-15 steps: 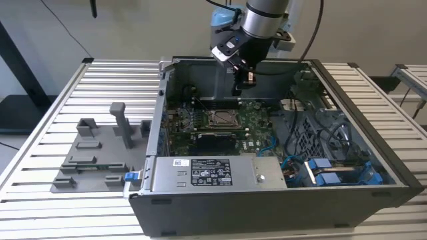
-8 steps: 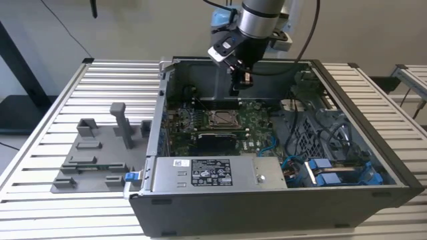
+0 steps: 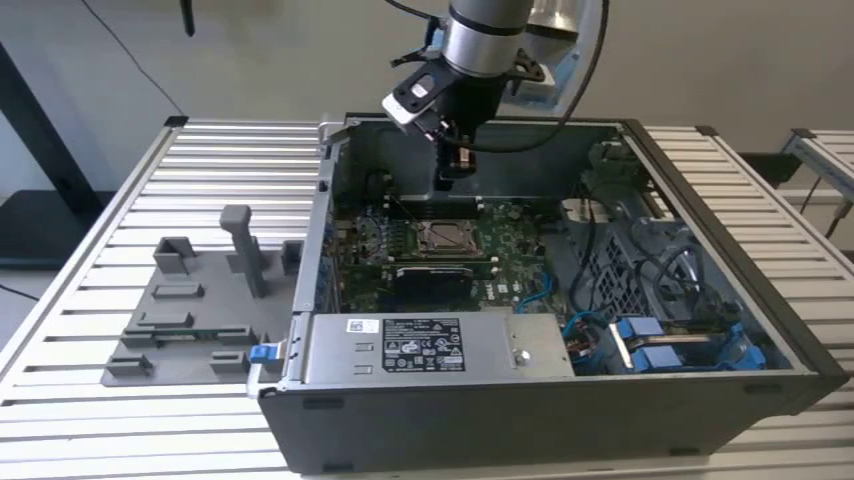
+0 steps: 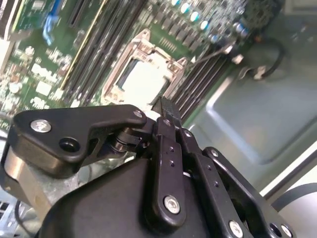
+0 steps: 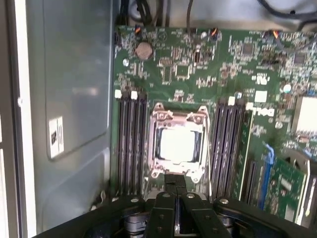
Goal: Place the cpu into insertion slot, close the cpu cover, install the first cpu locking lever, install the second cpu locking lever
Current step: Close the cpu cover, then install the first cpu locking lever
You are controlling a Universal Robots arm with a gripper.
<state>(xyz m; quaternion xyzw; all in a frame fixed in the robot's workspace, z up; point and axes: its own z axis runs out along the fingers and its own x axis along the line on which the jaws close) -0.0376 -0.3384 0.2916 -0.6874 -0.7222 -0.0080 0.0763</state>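
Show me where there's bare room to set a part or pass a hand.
Free: slatted table beyond the grey fixture plate, and the strip past the case on the exterior view's right. Inside, bare metal panel beside the memory slots. Crowded: the insertion slot near the end effector, and the cables.

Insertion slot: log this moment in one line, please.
cpu: in insertion slot | cpu cover: down around cpu | gripper: shut, above slot edge

You've got the cpu (image 5: 177,145) seated flat in the insertion slot (image 3: 445,237), bright silver face up. The cpu cover (image 5: 177,118) is down, its thin silvery frame rimming the chip. All of it sits mid motherboard (image 5: 198,74).
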